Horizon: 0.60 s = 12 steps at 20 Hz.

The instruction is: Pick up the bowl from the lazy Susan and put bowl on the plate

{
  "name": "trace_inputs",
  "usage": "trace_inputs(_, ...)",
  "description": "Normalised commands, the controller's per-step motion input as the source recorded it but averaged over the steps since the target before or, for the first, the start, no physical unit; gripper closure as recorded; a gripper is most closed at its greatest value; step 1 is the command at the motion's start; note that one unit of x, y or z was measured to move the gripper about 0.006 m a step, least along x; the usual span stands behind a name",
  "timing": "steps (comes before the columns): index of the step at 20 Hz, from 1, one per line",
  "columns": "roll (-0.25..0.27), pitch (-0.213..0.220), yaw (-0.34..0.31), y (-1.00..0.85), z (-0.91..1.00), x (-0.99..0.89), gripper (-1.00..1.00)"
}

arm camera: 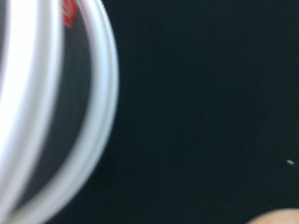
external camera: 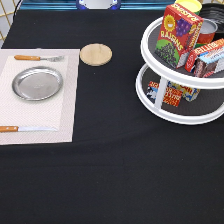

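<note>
Gripper: absent from exterior view, finger state cannot be told. Wrist view: white rim of lazy Susan (arm camera: 93, 100), black cloth beside. Lazy Susan (external camera: 155, 97) at exterior view's right, carrying boxes; bowl not discernible. Plate (external camera: 37, 83) empty on placemat (external camera: 67, 100), exterior view's left.

No arm or gripper in view

Black table (external camera: 110, 175): placemat (external camera: 37, 95), coaster (external camera: 95, 54), lazy Susan (external camera: 172, 116).
</note>
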Motion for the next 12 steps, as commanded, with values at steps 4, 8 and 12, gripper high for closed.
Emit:
trace_inputs(4,0.223,0.094,-0.026,0.17,0.22,0.69,-1.0)
trace_inputs(8,0.247,0.042,0.0,0.14,0.16,0.55,-1.0)
trace_inputs(12,0.275,0.014,0.004,0.09,0.14,0.49,-1.0)
